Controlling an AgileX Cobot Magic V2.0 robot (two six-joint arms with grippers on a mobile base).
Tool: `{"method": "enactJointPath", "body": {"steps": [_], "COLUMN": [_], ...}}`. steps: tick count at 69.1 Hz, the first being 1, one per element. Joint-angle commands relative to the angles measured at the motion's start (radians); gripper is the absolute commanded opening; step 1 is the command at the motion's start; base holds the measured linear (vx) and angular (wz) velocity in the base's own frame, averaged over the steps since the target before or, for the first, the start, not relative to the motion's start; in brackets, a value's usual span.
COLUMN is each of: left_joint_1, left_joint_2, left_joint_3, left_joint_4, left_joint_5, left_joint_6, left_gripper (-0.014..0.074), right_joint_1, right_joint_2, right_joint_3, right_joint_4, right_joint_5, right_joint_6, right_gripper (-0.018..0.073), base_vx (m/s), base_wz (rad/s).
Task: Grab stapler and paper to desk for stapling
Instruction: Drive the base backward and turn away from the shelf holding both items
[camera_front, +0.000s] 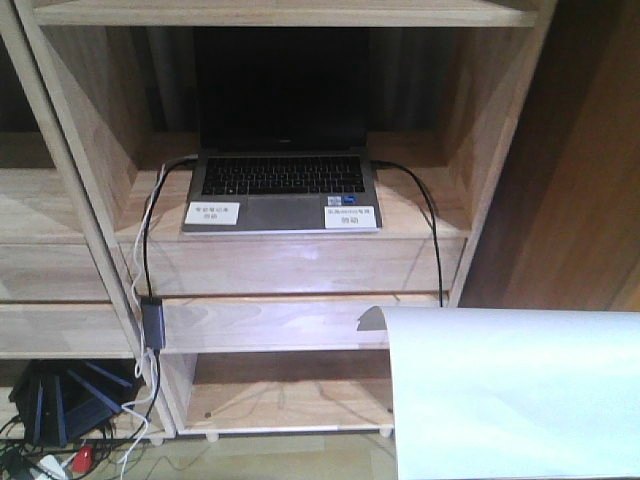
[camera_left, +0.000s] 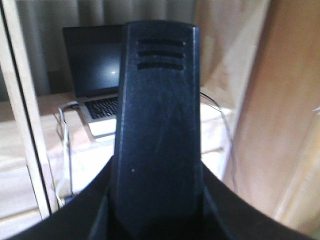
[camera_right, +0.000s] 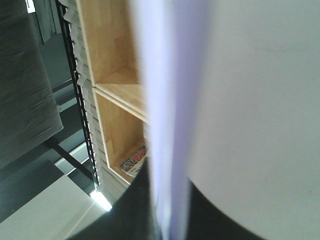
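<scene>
Stapler (camera_left: 157, 125) fills left wrist view, upright, long axis vertical — left gripper (camera_left: 159, 217) pinching its lower end. Paper (camera_front: 510, 390) clamped in right gripper (camera_right: 170, 222), edge-on to wrist camera, sheet held lower right of front view. Desk not in view — judged: both loads must turn away from shelf (camera_front: 300, 265). Laptop (camera_front: 280, 185), cable (camera_front: 437, 240) ahead, apart from paper.

Light-wood shelving unit (camera_front: 300, 265) with an open laptop (camera_front: 280, 185) on its middle shelf.
The laptop sits centred on the board, its dark screen toward the far wall and its keyboard toward the near edge. A black cable (camera_front: 432, 225) leaves its right side, crosses the board and drops over the near edge. Cables (camera_front: 150, 225) from its left side fall past the near-left edge to a small grey adapter (camera_front: 152, 320) hanging below.
</scene>
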Motion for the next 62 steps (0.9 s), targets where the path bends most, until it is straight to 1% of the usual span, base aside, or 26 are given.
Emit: {"method": "enactJointPath", "body": {"steps": [1,21,38,62], "left_joint_1": [-0.004,-0.004,-0.004,-0.004], "left_joint_2": [0.015,0.015,0.015,0.015], "left_joint_3": [-0.028,-0.028,-0.028,-0.028], "left_joint_4": [0.003,0.003,0.003,0.003], "left_joint_5": [-0.112,-0.112,-0.112,-0.112], "left_joint_6": [-0.003,-0.003,-0.003,-0.003], "left_gripper": [-0.0006,-0.0006,-0.0006,-0.0006], "right_joint_1": [0.001,0.001,0.001,0.001], "right_joint_2": [0.009,0.009,0.009,0.009], "right_joint_3": [-0.028,-0.028,-0.028,-0.028], "right_joint_4": [0.011,0.011,0.011,0.011], "right_joint_5": [-0.057,-0.057,-0.057,-0.057], "right_joint_6": [-0.012,-0.012,-0.012,-0.012], "right_gripper": [-0.0005,-0.0005,-0.0005,-0.0005], "base_vx": [-0.19,-0.16,-0.05,0.00], "base_wz": [-0.05,-0.03,-0.01,0.16]}}
